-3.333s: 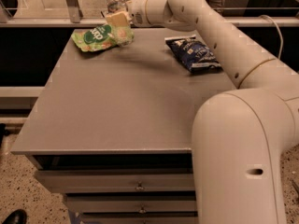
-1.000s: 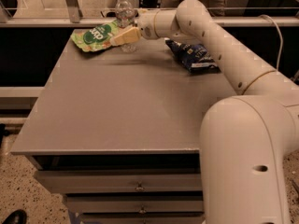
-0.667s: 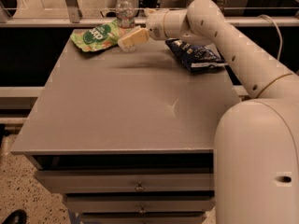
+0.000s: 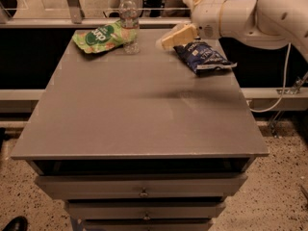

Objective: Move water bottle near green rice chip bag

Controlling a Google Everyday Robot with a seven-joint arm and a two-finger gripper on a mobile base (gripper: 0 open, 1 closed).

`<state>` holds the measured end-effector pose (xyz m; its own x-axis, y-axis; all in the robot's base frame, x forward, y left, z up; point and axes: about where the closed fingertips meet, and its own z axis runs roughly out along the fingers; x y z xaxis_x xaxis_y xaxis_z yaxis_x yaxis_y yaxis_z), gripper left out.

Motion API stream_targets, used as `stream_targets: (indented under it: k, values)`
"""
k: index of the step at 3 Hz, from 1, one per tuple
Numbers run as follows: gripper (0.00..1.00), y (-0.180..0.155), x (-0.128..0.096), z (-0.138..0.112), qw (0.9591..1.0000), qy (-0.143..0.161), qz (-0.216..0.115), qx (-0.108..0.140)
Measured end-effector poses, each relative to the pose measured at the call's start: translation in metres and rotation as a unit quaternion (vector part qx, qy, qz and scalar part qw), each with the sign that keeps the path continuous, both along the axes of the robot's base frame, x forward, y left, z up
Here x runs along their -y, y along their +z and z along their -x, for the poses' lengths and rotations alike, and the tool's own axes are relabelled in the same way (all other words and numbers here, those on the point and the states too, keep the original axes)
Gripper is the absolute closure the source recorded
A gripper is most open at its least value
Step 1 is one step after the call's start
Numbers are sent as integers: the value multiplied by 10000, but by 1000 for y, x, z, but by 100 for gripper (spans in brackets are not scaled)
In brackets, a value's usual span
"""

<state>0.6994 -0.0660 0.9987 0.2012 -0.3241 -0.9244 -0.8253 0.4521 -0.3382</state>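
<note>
Two tan fingers (image 4: 178, 34) of gripper (image 4: 173, 19) spread wide, nothing held; hovered over grey table (image 4: 139, 109) far edge, just left of crinkled dark blue snack bag (image 4: 202, 57). Further left, stood upright: small clear ribbed plastic water bottle (image 4: 129, 23), against flat crinkled bright green rice chip bag (image 4: 98, 38).

Grey drawer cabinet (image 4: 144, 114) on speckled, perhaps terrazzo, floor (image 4: 284, 186).

Nothing really readable here. The green rice chip bag (image 4: 98, 38) has white lettering, but I can't make it out; same for the water bottle (image 4: 129, 20) label just right of it. The gripper (image 4: 174, 19) hangs further right, fingers apart.
</note>
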Motion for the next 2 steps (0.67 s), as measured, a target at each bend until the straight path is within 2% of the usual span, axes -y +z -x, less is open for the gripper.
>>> stream_targets:
  k: [1,2]
  values:
    - [0,33,35,89,9980,-187,126,584]
    - [0,29,73,92,9970,-506,168,558]
